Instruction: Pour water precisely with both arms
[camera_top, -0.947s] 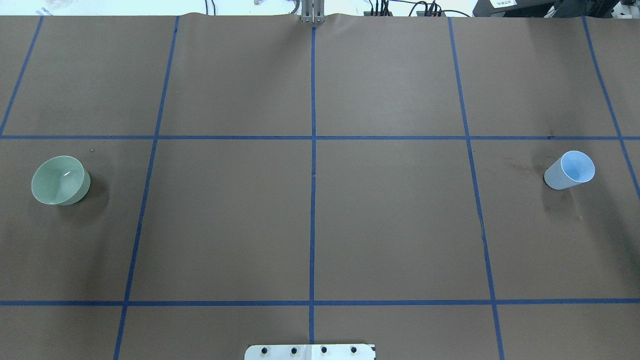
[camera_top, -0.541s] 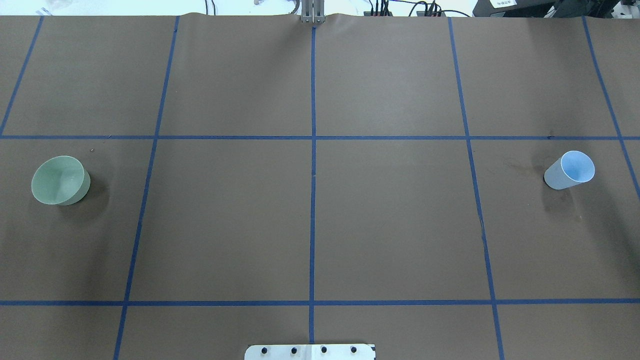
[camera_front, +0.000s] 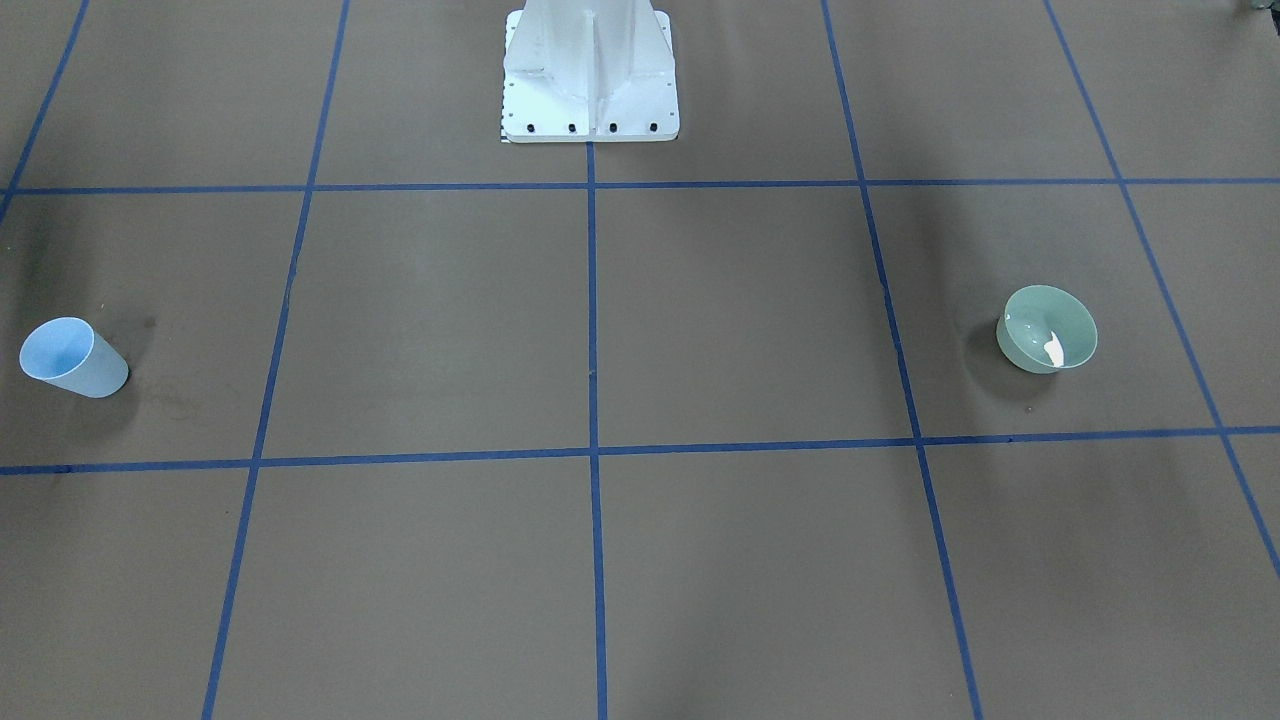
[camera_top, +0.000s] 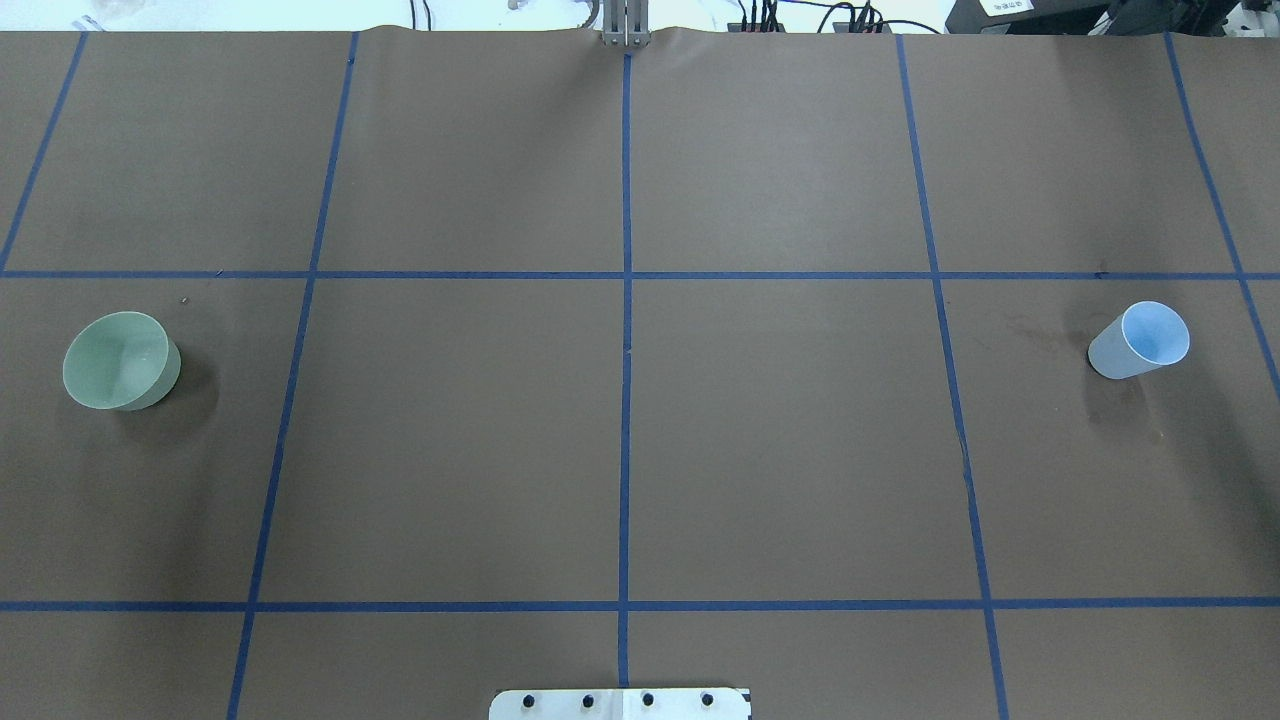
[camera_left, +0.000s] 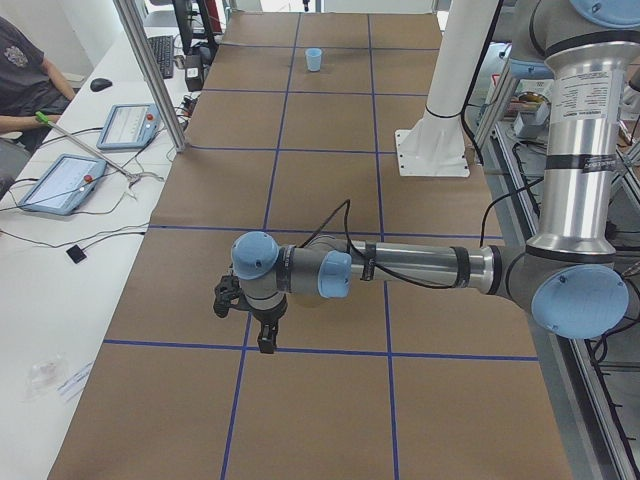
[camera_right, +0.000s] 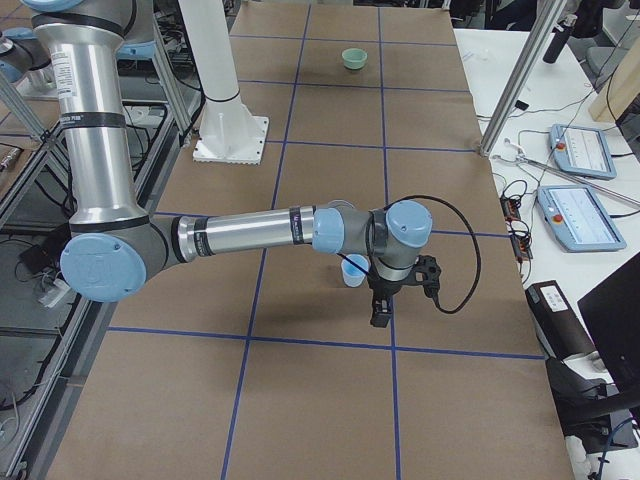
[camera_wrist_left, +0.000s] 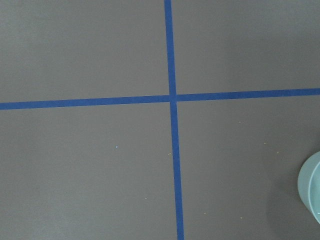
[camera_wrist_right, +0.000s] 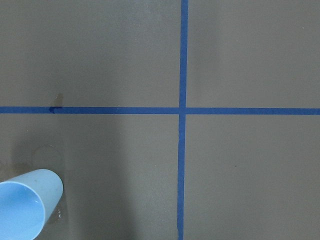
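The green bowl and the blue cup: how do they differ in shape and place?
The green bowl is wide and low; the blue cup is narrower and taller. The bowl stands at the robot's left end of the table, the cup at its right end. Both stand upright, mouth up.

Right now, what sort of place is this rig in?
Probably a robotics lab: the left arm and right arm, a table gridded with blue tape, teach pendants beside a seated operator.
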